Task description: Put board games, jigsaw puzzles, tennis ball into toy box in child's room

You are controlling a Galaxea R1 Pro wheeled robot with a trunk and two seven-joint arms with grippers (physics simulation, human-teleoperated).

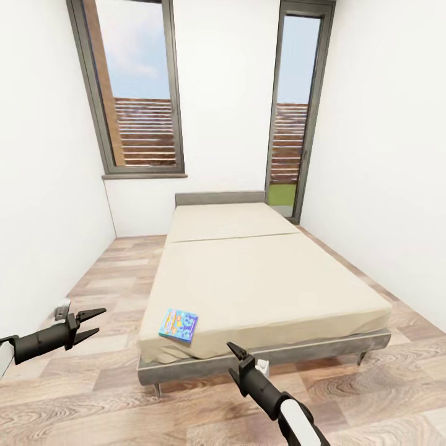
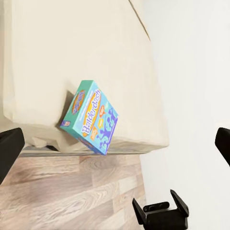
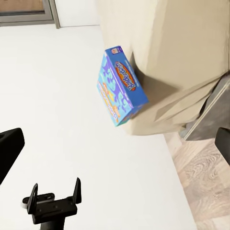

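We face the large low bed with its plain beige mattress point(image 1: 260, 279) in the white-walled child's room, both arms raised short of it.

On the near left corner of the mattress we see one small blue-teal cardboard board game box point(image 1: 178, 326) lying flat, close to the mattress edge; the left wrist view shows the same box point(image 2: 90, 117), and the right wrist view shows it too point(image 3: 121, 86). Our left black two-fingered gripper point(image 1: 94, 322) hangs over the wood-plank floor point(image 1: 111, 384) to the left of the bed, its fingers spread wide and holding nothing. Our right black gripper point(image 1: 234, 354) points at the bed's dark grey frame point(image 1: 322, 350) near the foot; its fingers are parted wide. Two tall dark-framed windows point(image 1: 139, 93) stand in the far wall beyond the low grey headboard point(image 1: 220, 198).
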